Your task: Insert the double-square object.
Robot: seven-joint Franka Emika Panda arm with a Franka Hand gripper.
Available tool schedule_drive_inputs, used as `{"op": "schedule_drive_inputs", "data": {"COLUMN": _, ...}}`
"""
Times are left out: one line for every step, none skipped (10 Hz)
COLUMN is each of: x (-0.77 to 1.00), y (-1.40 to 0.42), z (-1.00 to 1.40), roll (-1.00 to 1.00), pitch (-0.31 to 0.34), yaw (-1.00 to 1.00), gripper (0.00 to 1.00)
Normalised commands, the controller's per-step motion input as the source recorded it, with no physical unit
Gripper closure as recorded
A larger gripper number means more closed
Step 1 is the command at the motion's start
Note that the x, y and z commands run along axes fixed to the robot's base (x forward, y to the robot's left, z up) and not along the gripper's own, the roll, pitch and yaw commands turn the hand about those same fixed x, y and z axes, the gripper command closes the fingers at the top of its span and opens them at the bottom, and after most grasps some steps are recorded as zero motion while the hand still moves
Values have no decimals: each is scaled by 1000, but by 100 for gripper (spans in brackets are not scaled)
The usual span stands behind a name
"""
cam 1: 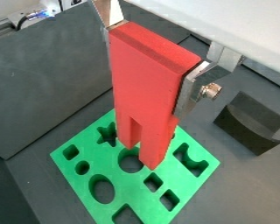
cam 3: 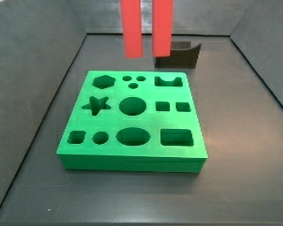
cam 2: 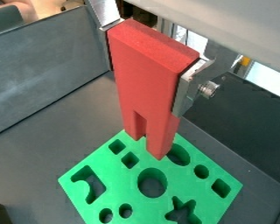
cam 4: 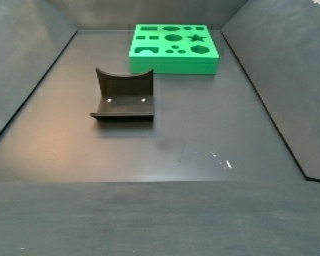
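Wrist views, gripper: two-finger gripper [cam 1: 166, 66] [cam 2: 154, 61] with flat silver plate fingers [cam 1: 201, 77] [cam 2: 192, 77], jaws clamped on the upper block of the piece; one finger visible at each side of the red block.
Wrist views, held piece: tall bright red double-square object [cam 1: 146, 87] [cam 2: 152, 83], solid flat block above and two parallel square legs below, hanging upright from between the jaws.
Wrist views, below the jaws: flat green board with shaped holes [cam 1: 130, 179] [cam 2: 149, 188] lying under the leg tips; legs appear clear of the board, though contact cannot be told for certain.
Wrist view, beside the jaws: dark L-shaped fixture [cam 1: 250, 124] on the grey floor, well to the side of the silver finger.
Side view, legs: two red legs of the double-square object [cam 3: 147, 28] dropping from the top edge, tips above the far edge of the green board [cam 3: 132, 124]; gripper out of frame here.
Side view, behind the legs: fixture [cam 3: 179, 55] just beyond the board's far side.
Side view, wide: fixture [cam 4: 124, 97] in mid-floor, green board [cam 4: 175, 48] further back; gripper and red piece out of frame.
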Motion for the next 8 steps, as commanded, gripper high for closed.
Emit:
{"op": "schedule_drive_inputs", "data": {"x": 1000, "y": 194, "z": -323, "roll": 96, "pitch": 0, "yaw": 23, "gripper": 100}}
{"op": "schedule_drive_inputs", "data": {"x": 1000, "y": 177, "z": -340, "roll": 97, "pitch": 0, "yaw": 17, "gripper": 100}}
{"op": "schedule_drive_inputs", "data": {"x": 1000, "y": 146, "z": -371, "roll": 110, "pitch": 0, "yaw": 11, "gripper": 100}}
{"op": "schedule_drive_inputs", "data": {"x": 1000, "y": 134, "z": -369, "roll": 129, "pitch": 6, "yaw": 23, "gripper": 100}}
{"op": "schedule_drive_inputs", "data": {"x": 966, "y": 100, "z": -446, "roll": 130, "pitch": 9, "yaw": 71, "gripper": 100}}
{"op": "schedule_drive_inputs", "data": {"x": 909, "y": 11, "z": -609, "roll": 116, "pitch": 0, "yaw": 74, "gripper": 100}}
{"op": "schedule_drive_inputs", "data": {"x": 843, "y": -34, "z": -780, "roll": 137, "pitch": 0, "yaw": 29, "gripper": 100}}
{"op": "schedule_drive_inputs", "data": {"x": 694, "y": -263, "z": -709, "roll": 264, "pitch": 0, "yaw": 34, "gripper": 100}}
